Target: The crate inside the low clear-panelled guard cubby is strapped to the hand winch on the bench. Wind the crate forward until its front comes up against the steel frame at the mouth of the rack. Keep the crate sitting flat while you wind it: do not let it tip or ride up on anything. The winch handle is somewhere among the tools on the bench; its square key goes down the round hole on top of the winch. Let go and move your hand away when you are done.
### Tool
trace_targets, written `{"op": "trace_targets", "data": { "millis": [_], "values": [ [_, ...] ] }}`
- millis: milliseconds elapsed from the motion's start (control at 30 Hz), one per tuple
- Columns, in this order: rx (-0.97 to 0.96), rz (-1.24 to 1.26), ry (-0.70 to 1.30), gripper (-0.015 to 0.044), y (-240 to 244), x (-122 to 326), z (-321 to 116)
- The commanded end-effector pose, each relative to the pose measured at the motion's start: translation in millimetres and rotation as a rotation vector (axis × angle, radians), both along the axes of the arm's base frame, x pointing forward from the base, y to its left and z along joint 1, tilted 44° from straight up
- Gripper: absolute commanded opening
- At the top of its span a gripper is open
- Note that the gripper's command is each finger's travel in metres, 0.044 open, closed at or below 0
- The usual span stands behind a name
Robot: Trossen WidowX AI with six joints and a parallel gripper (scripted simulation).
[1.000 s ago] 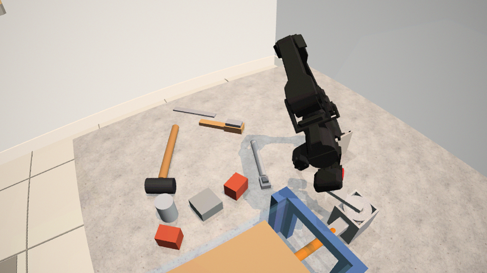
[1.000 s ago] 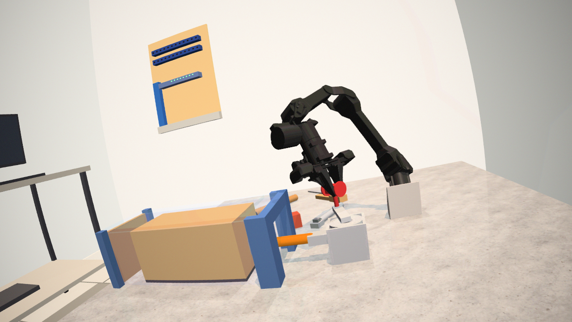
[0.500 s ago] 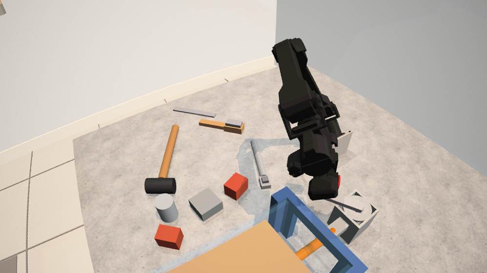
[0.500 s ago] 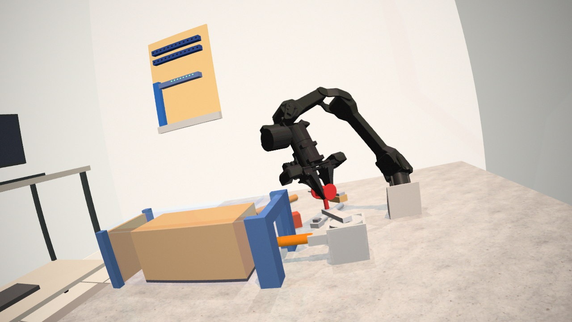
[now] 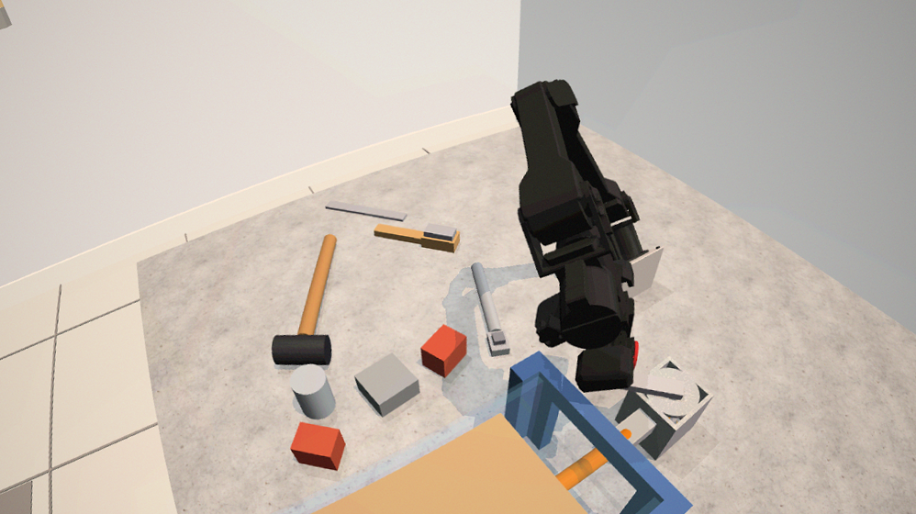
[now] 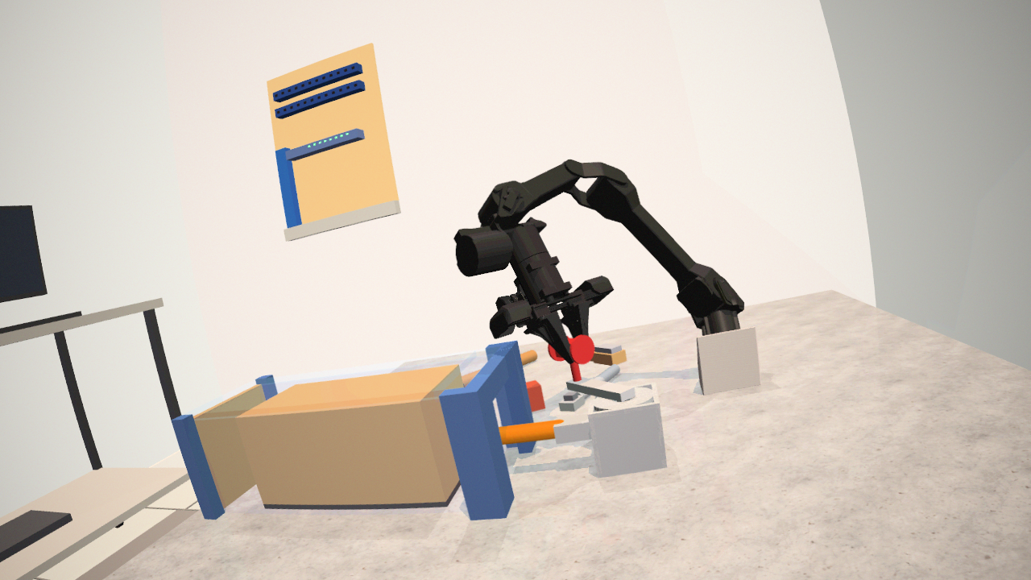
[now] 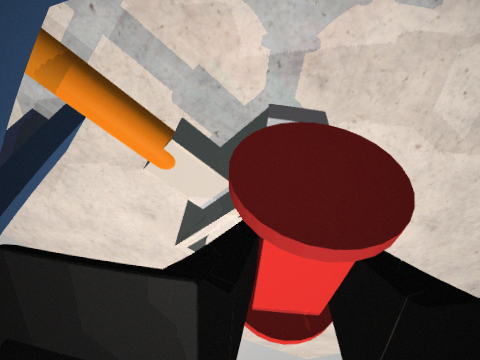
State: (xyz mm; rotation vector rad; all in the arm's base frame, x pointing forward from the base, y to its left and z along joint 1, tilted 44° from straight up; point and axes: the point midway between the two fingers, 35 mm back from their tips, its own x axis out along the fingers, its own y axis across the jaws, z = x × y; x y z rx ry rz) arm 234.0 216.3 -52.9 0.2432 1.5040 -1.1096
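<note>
My gripper [image 6: 574, 353] [image 7: 288, 231] is shut on the red grip [image 6: 581, 349] [image 7: 320, 185] of the winch handle. The handle's grey crank arm [image 5: 660, 391] [image 6: 598, 391] lies level across the top of the winch [image 5: 679, 427] [image 6: 627, 440]; its key end is hidden. In the top view the fingertips are hidden behind the gripper body. An orange strap [image 5: 583, 468] [image 6: 529, 432] [image 7: 110, 105] runs from the winch to the crate [image 5: 444, 511] [image 6: 345, 447], which sits flat. A short gap seems to show between the crate's front and the blue steel frame [image 5: 571, 401] [image 6: 475, 454].
A grey bar tool [image 5: 487, 297] lies behind the frame. Red blocks [image 5: 442, 349] [image 5: 318, 445], a grey block [image 5: 387, 383], a grey cylinder [image 5: 313, 391], a mallet [image 5: 300, 350], a wooden-handled tool [image 5: 399, 233] and a flat strip [image 5: 365, 211] lie on the bench. Clear panels surround the crate.
</note>
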Motion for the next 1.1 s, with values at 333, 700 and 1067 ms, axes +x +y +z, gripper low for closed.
{"op": "trace_targets", "data": {
  "millis": [333,700,1067],
  "values": [
    [0.018,0.008,-0.026,0.0,17.2,19.1,-17.8],
    [0.019,0.008,-0.027,0.0,29.0,25.5,-28.1],
    [0.02,0.008,-0.027,0.0,40.8,29.0,-38.4]
  ]
}}
